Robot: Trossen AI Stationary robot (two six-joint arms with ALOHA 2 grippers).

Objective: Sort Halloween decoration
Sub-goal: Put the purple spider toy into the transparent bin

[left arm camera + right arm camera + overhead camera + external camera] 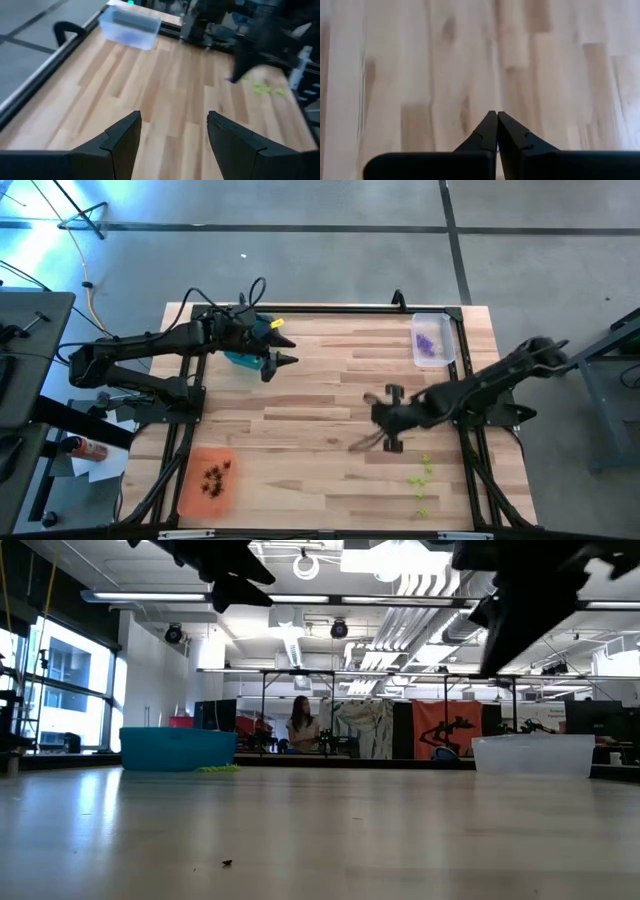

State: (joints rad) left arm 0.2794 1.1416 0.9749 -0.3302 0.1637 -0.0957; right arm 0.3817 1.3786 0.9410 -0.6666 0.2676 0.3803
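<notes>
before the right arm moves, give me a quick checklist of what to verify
1. Right end effector shut: ok.
2. Tiny purple spiky plastic trinket gripped: only a purple speck shows between the fingers; probably ok.
3. Clear rectangular plastic tray with purple pieces inside, nothing across it: ok.
4. Left end effector open, far side of the table, out of the way: ok.
5. Lime green spiky trinkets sorted: not ok, loose on the wooden table.

A wooden table [300,410] carries three trays: a teal tray [243,358] at the far left, a clear tray [434,340] at the far right, an orange tray [207,480] near the front left. Beyond the table, a person [300,726] sits at a bench.
</notes>
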